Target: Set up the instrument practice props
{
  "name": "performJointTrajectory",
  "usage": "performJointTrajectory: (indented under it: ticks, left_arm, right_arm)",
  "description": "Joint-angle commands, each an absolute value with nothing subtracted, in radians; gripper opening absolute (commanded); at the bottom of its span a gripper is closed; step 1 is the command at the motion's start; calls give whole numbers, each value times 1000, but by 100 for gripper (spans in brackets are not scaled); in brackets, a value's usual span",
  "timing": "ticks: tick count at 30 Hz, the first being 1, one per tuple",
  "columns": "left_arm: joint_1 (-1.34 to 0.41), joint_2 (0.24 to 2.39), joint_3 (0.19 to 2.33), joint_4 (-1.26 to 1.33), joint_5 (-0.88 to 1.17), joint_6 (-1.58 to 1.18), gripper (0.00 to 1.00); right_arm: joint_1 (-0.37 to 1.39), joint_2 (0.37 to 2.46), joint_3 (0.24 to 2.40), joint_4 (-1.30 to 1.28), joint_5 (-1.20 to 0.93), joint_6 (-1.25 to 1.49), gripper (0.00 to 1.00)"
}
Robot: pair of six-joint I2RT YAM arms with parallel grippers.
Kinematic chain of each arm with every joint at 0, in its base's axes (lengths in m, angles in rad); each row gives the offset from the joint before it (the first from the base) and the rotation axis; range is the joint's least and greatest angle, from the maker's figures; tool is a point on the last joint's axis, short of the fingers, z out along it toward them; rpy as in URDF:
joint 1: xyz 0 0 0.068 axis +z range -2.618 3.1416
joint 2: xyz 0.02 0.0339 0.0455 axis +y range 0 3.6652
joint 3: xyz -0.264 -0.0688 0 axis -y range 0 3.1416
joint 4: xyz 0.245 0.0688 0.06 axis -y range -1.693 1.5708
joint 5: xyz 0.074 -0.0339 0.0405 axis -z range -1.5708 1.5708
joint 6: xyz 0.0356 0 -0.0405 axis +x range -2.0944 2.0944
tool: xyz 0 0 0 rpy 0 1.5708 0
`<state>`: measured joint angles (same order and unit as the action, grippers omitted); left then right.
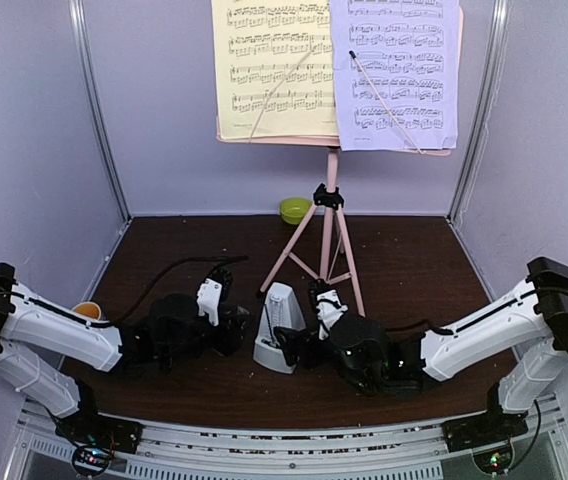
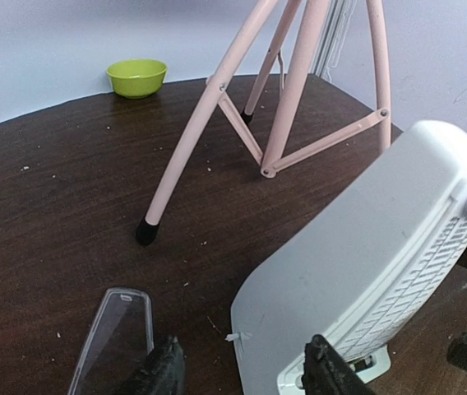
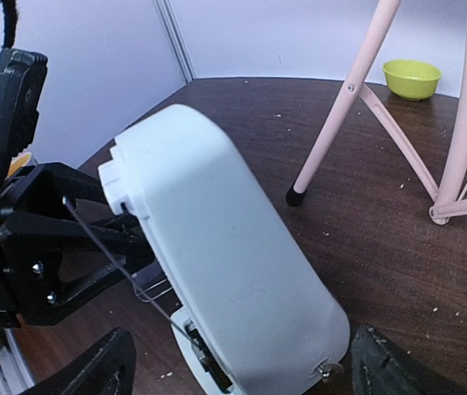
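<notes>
Up on the pink three-legged music stand (image 1: 331,200), top view, sit the yellow paper sheet (image 1: 274,70) and lavender paper sheet (image 1: 394,70): done, I think. At its 6 o'clock stands the pale-grey pyramid metronome (image 1: 279,325). Left wrist: left claw (image 2: 246,370) loose, empty; clear plastic cover (image 2: 118,337) at its 9 o'clock, not yet fitted; lime-green bowl (image 2: 136,76) empty. Right wrist: right claw (image 3: 246,366) spread wide around the metronome.

Metronome (image 1: 279,322) before music stand (image 1: 331,168), bowl (image 1: 295,209) behind stand
</notes>
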<state>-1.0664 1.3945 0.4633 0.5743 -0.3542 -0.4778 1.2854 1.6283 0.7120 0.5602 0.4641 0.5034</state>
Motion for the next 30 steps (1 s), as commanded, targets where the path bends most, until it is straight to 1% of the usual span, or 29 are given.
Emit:
performJointTrajectory:
  ticks: [1,4,8,10,11,13,14,17,22,26,30]
  left_arm:
    - [-1062,1320,395,693,-353,-473,56]
    - [-1064,1265,343,737,-310,-416,68]
    - [-1095,1238,308,787,-284,-353,76]
    - [-1109,1250,315,829,-258,-339,80]
    - [-1118,1263,328,838,-251,-334,83]
    - [-1141,1303,378,829,-258,-319,89]
    - [-1156,1326,408,816,-275,-311,91]
    - [-1185,1391,480,805,-337,-311,93]
    - [-1183,1432,524,776,-488,-370,92]
    - [-1155,1407,496,721,-544,-449,89]
    - [-1098,1336,398,655,-593,-589,85]
  right_arm:
    - [1300,1558,667,591,410,451,99]
    - [1301,1522,637,592,392,438,100]
    - [1301,1478,599,601,395,438,100]
    - [1300,1457,589,586,411,445,100]
    - [1301,1447,582,580,421,449,100]
    - [1297,1427,567,577,434,458,100]
    - [1298,1418,559,578,439,462,100]
    - [1294,1392,542,575,451,468,100]
    - [1288,1367,536,551,461,471,100]
    - [1286,1355,534,544,467,474,100]
    - [1282,1351,534,538,468,476,100]
